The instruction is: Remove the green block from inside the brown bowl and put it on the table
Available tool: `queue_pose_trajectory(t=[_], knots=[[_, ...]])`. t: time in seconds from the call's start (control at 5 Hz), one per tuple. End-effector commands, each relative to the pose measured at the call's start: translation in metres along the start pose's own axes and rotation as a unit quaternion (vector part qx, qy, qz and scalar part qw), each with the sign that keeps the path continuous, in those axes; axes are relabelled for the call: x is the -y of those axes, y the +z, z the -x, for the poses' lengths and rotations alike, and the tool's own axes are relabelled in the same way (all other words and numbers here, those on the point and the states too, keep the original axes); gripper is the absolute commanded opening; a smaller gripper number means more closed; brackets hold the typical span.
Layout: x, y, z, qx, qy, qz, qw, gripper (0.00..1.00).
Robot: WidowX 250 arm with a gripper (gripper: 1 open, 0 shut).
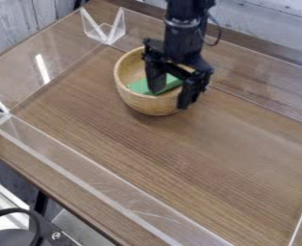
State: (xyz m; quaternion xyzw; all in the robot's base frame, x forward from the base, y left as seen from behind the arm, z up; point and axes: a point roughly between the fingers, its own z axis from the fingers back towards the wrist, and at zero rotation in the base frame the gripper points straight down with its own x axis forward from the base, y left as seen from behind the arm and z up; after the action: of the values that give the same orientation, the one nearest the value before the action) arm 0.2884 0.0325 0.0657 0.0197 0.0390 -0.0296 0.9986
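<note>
The brown bowl (137,94) sits on the table (180,154) toward the back centre. Inside it lies the green block (143,86), its left part and right end showing, the middle hidden by a finger. My black gripper (172,83) hangs over the bowl's right half. Its jaws stand open, one finger (153,72) in front of the block's middle and the other at the bowl's right rim. Whether the fingers touch the block cannot be told.
Low clear acrylic walls (63,187) edge the tabletop on all sides. A clear angled acrylic piece (105,27) stands at the back left corner. Wood-grain surface stretches in front of and right of the bowl.
</note>
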Motion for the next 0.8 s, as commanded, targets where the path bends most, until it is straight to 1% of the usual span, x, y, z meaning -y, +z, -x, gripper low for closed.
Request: queue_pose_trajectory(t=[0.0, 0.2, 0.4, 0.6], knots=[[-0.012, 0.025, -0.003, 0.015, 0.002, 0.010, 0.9998, 1.00], [-0.022, 0.038, -0.002, 0.009, 0.007, 0.025, 0.9996, 1.00], [-0.028, 0.037, -0.005, -0.009, 0.006, 0.033, 0.9994, 1.00], [-0.030, 0.029, -0.012, -0.010, -0.015, 0.048, 0.9987, 1.00]])
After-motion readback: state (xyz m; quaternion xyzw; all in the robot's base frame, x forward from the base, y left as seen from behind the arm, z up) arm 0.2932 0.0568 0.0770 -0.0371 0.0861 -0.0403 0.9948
